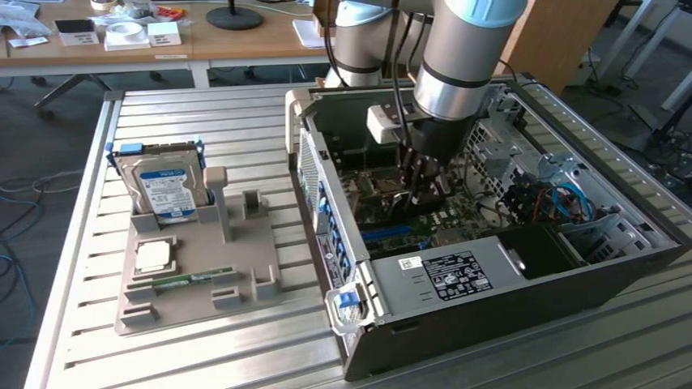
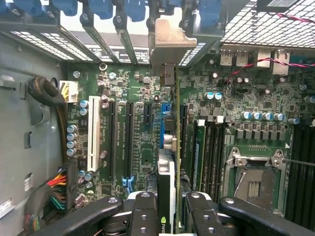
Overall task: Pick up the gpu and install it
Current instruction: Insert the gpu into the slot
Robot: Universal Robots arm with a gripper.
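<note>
My gripper (image 2: 170, 216) is shut on the gpu (image 2: 166, 169), a thin dark card seen edge-on between the two black fingers (image 2: 142, 214). The card stands on edge over the green motherboard (image 2: 138, 98), in line with a blue slot. Its pale metal end bracket (image 2: 170, 42) sits against the row of rear slot openings of the case. In the exterior view the arm reaches down into the open computer case (image 1: 487, 324), with the gripper (image 1: 424, 185) low over the board. Whether the card is pressed home in the slot I cannot tell.
Long black slots and a white slot (image 2: 93, 132) lie beside the card, RAM slots and the CPU socket (image 2: 253, 184) on the other side. On the exterior view's left a grey holder (image 1: 184, 300) carries a hard drive (image 1: 162, 182), a chip (image 1: 154, 257) and a green RAM stick (image 1: 190, 279).
</note>
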